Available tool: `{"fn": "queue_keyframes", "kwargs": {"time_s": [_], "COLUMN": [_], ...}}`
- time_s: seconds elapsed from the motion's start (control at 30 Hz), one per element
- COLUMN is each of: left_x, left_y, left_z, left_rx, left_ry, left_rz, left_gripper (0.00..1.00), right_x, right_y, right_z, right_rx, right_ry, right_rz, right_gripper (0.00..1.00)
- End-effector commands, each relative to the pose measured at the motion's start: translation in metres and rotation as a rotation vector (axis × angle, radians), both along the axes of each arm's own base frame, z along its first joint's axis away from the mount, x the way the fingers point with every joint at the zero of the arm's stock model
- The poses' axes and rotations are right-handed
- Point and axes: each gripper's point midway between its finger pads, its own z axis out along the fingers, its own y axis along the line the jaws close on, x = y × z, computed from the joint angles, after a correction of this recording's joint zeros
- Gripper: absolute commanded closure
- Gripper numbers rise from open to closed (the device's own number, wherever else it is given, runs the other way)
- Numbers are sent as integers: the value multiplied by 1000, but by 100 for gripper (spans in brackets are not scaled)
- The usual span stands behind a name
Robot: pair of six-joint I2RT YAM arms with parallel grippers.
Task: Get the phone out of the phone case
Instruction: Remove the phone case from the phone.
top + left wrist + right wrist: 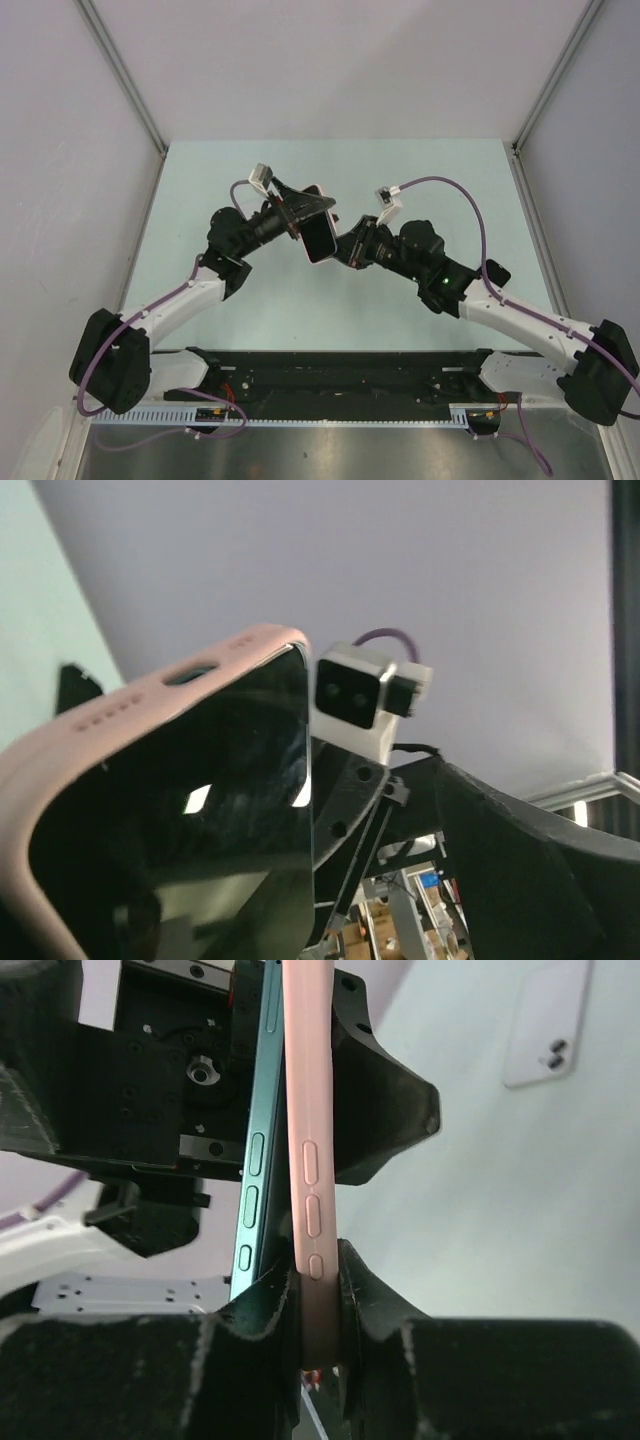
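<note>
Both grippers meet above the middle of the table, and the right one holds the phone (320,238) on edge between them. My right gripper (345,245) is shut on the near end of the pale pink phone case (310,1180); in the right wrist view its fingertips (320,1280) pinch only the pink shell. The phone's blue-teal side (255,1170) has come away from the case at this end and lies outside the left finger. My left gripper (300,215) is open at the far end, where phone and case still sit together. The left wrist view shows the black screen (200,810) inside the pink rim (150,690).
A pale, phone-shaped flat thing with a two-lens cutout (545,1045) lies on the light green table (250,300), seen only in the right wrist view. Grey walls close in the back and sides. A black rail (340,375) runs along the near edge.
</note>
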Motion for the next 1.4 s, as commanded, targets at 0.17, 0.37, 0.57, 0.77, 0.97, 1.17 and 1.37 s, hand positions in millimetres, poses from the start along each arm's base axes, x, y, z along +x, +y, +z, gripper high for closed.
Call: {"fn": "queue_keyframes", "kwargs": {"time_s": [0.17, 0.37, 0.57, 0.77, 0.97, 1.17, 1.37], "left_x": [-9, -8, -5, -1, 0, 0, 1], "left_y": [-10, -10, -4, -2, -4, -4, -22], "left_z": [-5, -24, -38, -43, -60, -77, -154], "left_rx": [113, 156, 199, 224, 250, 305, 555], "left_ry": [-21, 20, 48, 60, 105, 127, 210], "left_rz": [-31, -29, 4, 18, 0, -3, -76], "left_gripper": [0, 0, 0, 0, 0, 0, 0], "right_x": [16, 19, 19, 18, 20, 25, 25], "right_y": [-71, -103, -142, -152, -137, -135, -134], "right_z": [-41, -41, -85, -129, -172, -190, -203], "right_rx": [-268, -330, -573, -762, -749, -718, -684], "right_ry": [19, 4, 49, 66, 129, 166, 202], "right_rz": [-298, -413, -534, -587, -527, -509, -487], "right_gripper": [100, 100, 100, 100, 100, 100, 100]}}
